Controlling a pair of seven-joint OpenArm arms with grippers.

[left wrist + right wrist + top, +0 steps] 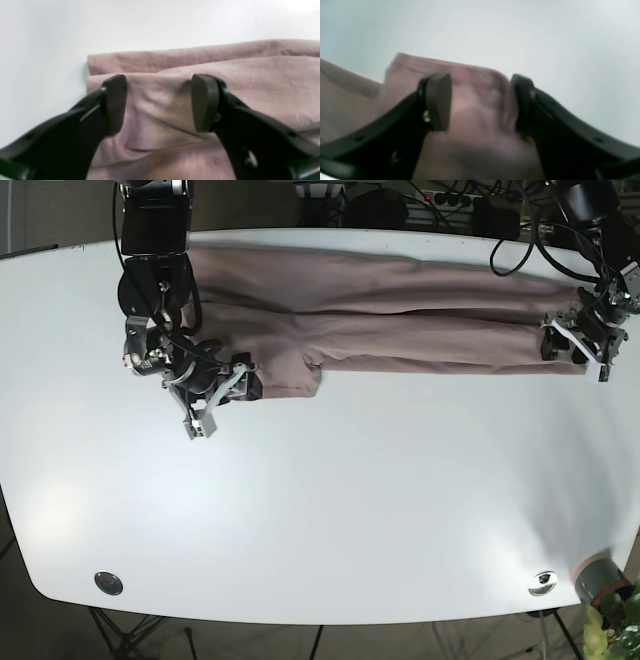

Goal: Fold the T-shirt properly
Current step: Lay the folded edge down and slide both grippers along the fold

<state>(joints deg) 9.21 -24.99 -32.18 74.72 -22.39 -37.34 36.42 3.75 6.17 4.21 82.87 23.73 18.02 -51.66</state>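
A pink T-shirt (400, 320) lies on the white table (350, 500). It is folded into a long band near the far edge of the table.

The left gripper (160, 102) is at one end of the band. Its jaws are wide apart, and a bump of cloth sits between them. The pads (203, 102) touch the cloth but do not pinch it.

The right gripper (481, 100) is at the other end, by the sleeve (285, 375). Its jaws are wide apart too, with blurry pink cloth between them.
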